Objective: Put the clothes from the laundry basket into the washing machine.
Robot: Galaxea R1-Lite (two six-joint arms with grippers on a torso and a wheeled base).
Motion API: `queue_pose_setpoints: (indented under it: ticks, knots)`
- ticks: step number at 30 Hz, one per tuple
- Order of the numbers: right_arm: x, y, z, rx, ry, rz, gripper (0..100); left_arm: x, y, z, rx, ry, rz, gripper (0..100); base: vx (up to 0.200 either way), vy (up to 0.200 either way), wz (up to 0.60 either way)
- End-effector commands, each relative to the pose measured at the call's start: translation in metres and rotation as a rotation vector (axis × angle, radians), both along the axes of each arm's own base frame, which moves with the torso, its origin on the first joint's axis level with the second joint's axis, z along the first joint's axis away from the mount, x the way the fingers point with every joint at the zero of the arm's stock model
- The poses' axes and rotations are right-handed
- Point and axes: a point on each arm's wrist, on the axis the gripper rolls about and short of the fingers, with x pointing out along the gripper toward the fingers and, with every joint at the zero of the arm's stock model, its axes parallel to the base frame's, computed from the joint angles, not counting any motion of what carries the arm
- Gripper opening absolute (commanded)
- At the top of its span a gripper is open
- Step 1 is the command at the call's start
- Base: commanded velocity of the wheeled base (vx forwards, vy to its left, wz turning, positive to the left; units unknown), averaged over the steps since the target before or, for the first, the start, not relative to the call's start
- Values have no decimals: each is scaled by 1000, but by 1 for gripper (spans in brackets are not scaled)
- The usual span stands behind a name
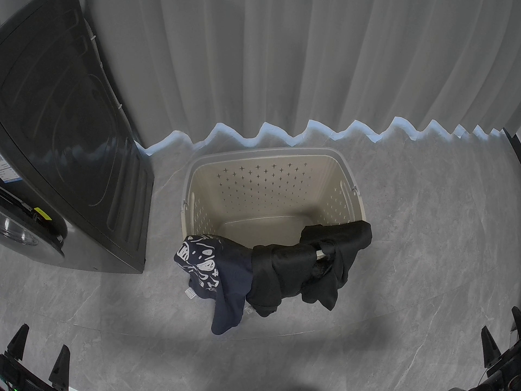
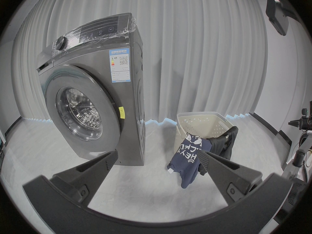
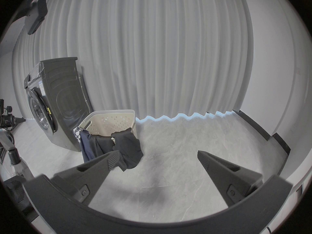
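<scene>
End effectors [image 2: 157,152] [image 3: 158,153]: 2, spread; garments [image 1: 214,267] [image 1: 304,267]: 2; basket [image 1: 271,152]: 1.

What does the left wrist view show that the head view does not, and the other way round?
Left wrist view: the washing machine's control panel with its knob, and its whole round door, slightly ajar.
Head view: the laundry basket's bare bottom, seen from above.
Both: the navy printed garment and the black garment draped over the basket's near rim, and the open left gripper.
</scene>
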Motion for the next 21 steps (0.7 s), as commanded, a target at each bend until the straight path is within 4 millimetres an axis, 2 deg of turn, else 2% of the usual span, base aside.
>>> queue_pose_setpoints:
  ticks: [1, 4, 11, 16, 21]
  knots:
    - [0, 0, -5, 0, 0, 0, 100, 0, 0, -5, 0, 2, 0, 100, 200, 0, 0]
    - [0, 0, -5, 0, 0, 0, 100, 0, 0, -5, -2, 2, 1, 100, 200, 0, 0]
    - [0, 0, -5, 0, 0, 0, 100, 0, 0, -5, -3, 2, 1, 100, 0, 0, 0]
    - [0, 0, -5, 0, 0, 0, 100, 0, 0, -5, -5, 2, 1, 100, 0, -200, 0]
    - [0, 0, -5, 0, 0, 0, 100, 0, 0, -5, -5, 2, 1, 100, 0, 0, 0]
